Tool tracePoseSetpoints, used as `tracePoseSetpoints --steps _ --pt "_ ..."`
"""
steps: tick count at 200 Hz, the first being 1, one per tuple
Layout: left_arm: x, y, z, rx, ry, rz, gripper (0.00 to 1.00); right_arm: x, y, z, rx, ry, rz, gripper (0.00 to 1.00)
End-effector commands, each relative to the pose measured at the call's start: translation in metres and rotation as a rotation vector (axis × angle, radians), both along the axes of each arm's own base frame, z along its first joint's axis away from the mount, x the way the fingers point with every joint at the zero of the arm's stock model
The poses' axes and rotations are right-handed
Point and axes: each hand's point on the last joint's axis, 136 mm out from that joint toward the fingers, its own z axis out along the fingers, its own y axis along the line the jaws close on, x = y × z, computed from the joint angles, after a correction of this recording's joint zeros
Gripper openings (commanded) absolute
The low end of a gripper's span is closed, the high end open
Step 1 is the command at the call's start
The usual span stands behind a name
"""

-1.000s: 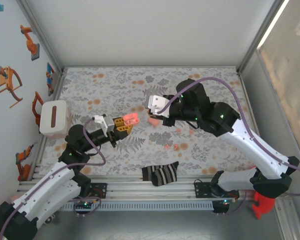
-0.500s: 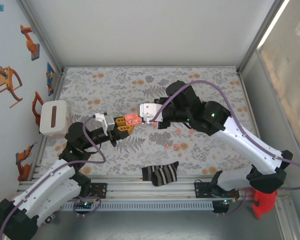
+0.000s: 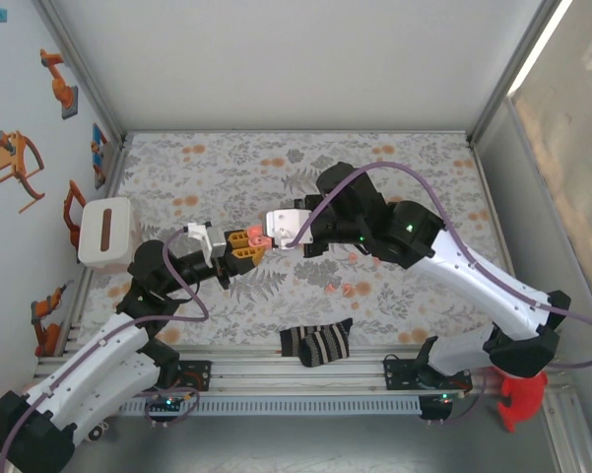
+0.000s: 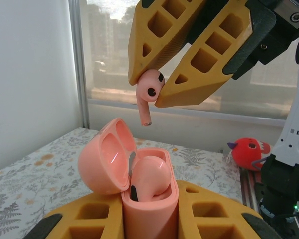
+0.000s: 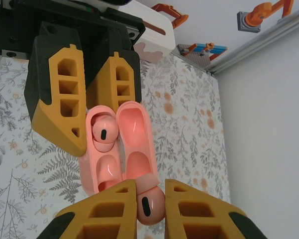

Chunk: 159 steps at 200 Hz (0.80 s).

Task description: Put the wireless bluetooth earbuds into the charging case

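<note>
1. Floral-print cloth covers the surface (image 3: 227, 168); a black-and-white striped sock (image 3: 316, 342) lies at lower centre.
2. Left of centre, the left arm's jaws clamp an open salmon-pink rounded plastic charging case (image 4: 149, 204), with one coral-pink earbud (image 4: 148, 177) already seated inside.
3. The right arm's jaws pinch a second coral-pink earbud (image 4: 150, 89), stem down.
4. Within the last second the right arm (image 3: 424, 241) has swung left, so its earbud now hangs just above the case, not touching.
5. Only lowering it into the empty socket seems left.
</note>
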Motion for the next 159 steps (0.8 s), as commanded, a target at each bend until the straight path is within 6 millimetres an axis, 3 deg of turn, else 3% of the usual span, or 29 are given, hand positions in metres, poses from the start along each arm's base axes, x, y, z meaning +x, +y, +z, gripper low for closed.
tracePoseSetpoints --steps 1,159 --pt "-0.008 0.000 0.023 -0.042 -0.049 -0.030 0.00 -0.002 0.008 -0.001 0.008 -0.010 0.029 0.14" --pt "-0.011 0.002 0.026 -0.050 -0.060 -0.028 0.00 -0.003 0.011 -0.022 -0.033 0.019 0.033 0.15"
